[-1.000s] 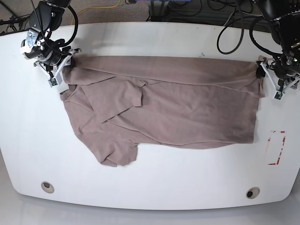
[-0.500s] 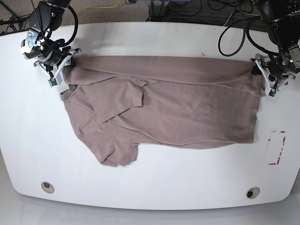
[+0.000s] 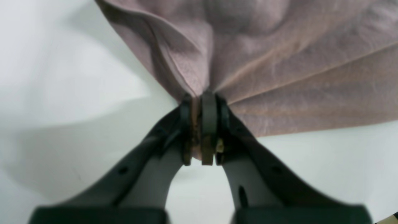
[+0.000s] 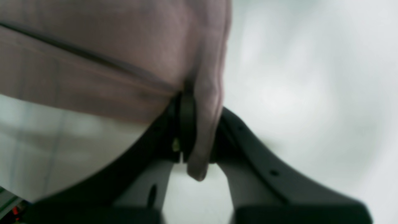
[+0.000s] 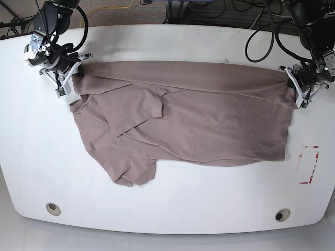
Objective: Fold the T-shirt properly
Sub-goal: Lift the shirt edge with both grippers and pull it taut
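Both grippers are pinching the far edge of the T-shirt (image 5: 183, 115), which is lying spread across the white table (image 5: 172, 198) with its body toward the base view's right and a sleeve folded over itself toward that view's left. The left gripper (image 3: 202, 130) is closing its jaws tight on a bunched corner of cloth, with folds fanning out from the pinch; the right gripper (image 4: 194, 137) is clamping a thicker roll of fabric, a small tail of which is poking out below the pads. Trouble seems most likely to come from that uneven hold: the right side is gripping a rolled wad rather than a flat edge, so any pull may be dragging layers unequally or letting the roll slide out. The far edge is already running taut between the two arms, so spreading further risks tugging the cloth from one pinch, probably the left, where only a narrow corner is caught. The crumpled sleeve and wrinkled near hem are also threatening to get trapped inside whatever fold comes next, leaving a lumpy, crooked result.
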### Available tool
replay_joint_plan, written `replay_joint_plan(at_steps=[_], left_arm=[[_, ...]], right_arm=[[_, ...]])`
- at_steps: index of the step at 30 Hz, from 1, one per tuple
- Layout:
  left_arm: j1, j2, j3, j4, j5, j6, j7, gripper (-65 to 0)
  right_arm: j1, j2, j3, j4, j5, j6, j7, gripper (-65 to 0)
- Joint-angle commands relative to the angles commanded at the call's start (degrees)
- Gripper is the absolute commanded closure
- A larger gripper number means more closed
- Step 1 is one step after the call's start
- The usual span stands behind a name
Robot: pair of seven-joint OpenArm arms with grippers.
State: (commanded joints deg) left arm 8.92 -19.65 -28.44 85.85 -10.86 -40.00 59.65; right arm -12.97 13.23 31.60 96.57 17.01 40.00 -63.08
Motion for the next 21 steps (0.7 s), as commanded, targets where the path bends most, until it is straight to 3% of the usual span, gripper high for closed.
replay_joint_plan(at_steps=[9, 21], left_arm=[[8.35, -0.26, -0.44, 8.88, 0.0, 0.0, 0.09, 0.0], [16.97, -0.35, -6.59, 15.65, 0.0, 0.0, 0.09, 0.0]], right_arm=[[-5.27, 0.26, 0.09, 3.43, -0.09, 0.0, -0.26, -1.9], [-13.71, 0.26, 0.44, 11.16, -0.09, 0.0, -0.26, -1.9]])
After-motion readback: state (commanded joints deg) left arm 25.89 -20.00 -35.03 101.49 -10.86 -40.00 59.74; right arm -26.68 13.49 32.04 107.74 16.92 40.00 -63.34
